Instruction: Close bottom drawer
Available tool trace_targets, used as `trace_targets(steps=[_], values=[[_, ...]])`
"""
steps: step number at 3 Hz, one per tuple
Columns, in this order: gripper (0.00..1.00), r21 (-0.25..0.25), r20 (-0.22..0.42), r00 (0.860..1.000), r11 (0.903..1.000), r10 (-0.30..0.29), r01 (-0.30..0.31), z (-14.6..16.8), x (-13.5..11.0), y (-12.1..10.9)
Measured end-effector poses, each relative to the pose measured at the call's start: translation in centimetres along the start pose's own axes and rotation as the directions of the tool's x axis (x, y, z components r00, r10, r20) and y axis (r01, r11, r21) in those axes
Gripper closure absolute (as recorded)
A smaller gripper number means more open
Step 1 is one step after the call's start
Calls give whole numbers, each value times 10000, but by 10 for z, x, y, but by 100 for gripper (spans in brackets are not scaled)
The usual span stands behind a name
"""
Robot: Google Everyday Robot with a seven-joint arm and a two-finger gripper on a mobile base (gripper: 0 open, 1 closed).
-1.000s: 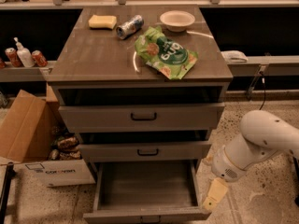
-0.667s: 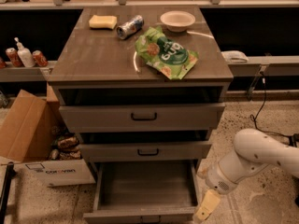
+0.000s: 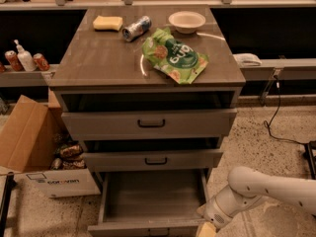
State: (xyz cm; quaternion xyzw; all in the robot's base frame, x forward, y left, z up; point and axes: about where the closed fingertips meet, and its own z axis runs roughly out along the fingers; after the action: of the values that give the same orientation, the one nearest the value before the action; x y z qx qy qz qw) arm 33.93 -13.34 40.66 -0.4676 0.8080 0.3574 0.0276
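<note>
The bottom drawer (image 3: 153,197) is pulled far out at the foot of the cabinet (image 3: 98,63), with its grey interior showing and its front panel cut off by the lower edge of the view. It looks like a stiff, light box on runners, nothing fragile. A flat push near the middle of the front panel should send it home (an off-centre shove might rack it), so no grasp is needed.

The gripper (image 3: 206,229) sits low at the drawer's front right corner, seemingly just beside the panel. It is mostly out of view, but it is spread wide open.

Above, the middle drawer (image 3: 155,160) and top drawer (image 3: 150,124) stand slightly out. On the cabinet's top lie a bag (image 3: 174,58), can (image 3: 137,28), bowl (image 3: 186,21) and sponge (image 3: 107,22). A box (image 3: 24,137) stands to the left on the speckled floor (image 3: 256,147), and a cable (image 3: 273,120) trails to the right.
</note>
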Motion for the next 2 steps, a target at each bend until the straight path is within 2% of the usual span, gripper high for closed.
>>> trace_targets(steps=[1, 2], values=[[0, -4, -89, 9999, 10000, 51, -51, 4, 1, -2], [0, -12, -571, 9978, 9995, 329, -330, 22, 9, -15]])
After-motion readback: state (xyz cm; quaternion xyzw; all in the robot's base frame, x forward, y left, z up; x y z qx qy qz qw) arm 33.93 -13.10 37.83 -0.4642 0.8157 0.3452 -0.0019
